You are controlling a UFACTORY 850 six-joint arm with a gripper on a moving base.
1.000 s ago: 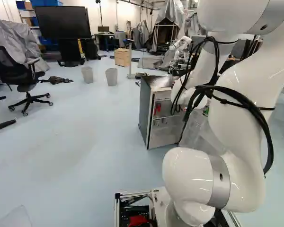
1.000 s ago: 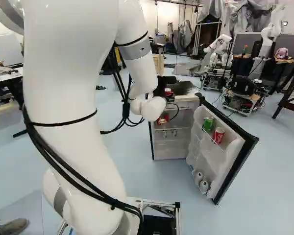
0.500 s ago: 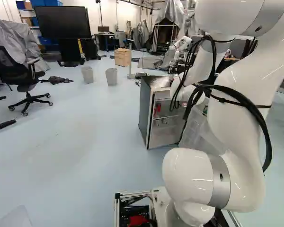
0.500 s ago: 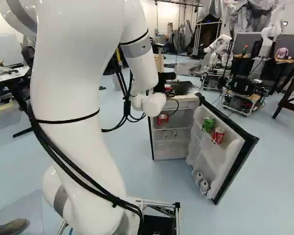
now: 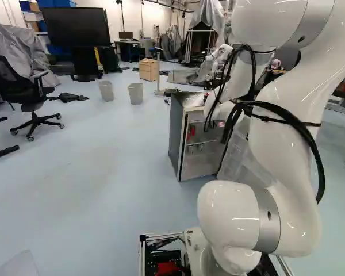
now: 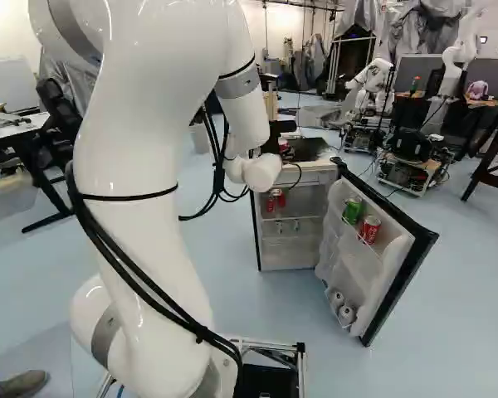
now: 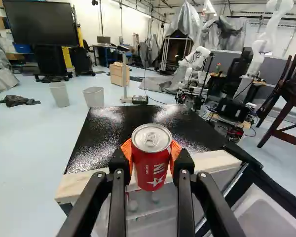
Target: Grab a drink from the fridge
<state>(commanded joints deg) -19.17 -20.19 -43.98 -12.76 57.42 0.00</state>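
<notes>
Red can point(image 7: 151, 165): gripped upright between my orange pads point(image 7: 127, 150), just above the fridge's front; the drink is, by my reckoning, already won.
Gripper point(image 7: 150, 152): closed to the can's width, a finger on either flank, leaving lid and base uncovered, a hold that would suit standing it down later.
Front edge point(image 7: 89, 180): pale, crossing behind and below my grip; whether the can's base clears it by much, I cannot tell. A small lift before drawing back would guard against a scrape.
Fridge top point(image 7: 192, 136): glossy black, spreading flat ahead of my fingertips, with open air above it.
Shelf point(image 6: 295, 217): below my hand inside the fridge point(image 5: 178, 135), with more red cans point(image 6: 270, 204) stored near its front, within easy reach.
Open door point(image 6: 411, 274): swung out beside and below my hand, a green can point(image 6: 352, 210) and another red one point(image 6: 370, 229) racked upright. Its rim is the hard limit on that side; backing toward my base looks the roomier way.
Black cables point(image 6: 213, 153): looping off my arm behind the hand, and liable, I judge, to snag if I swing doorward.
</notes>
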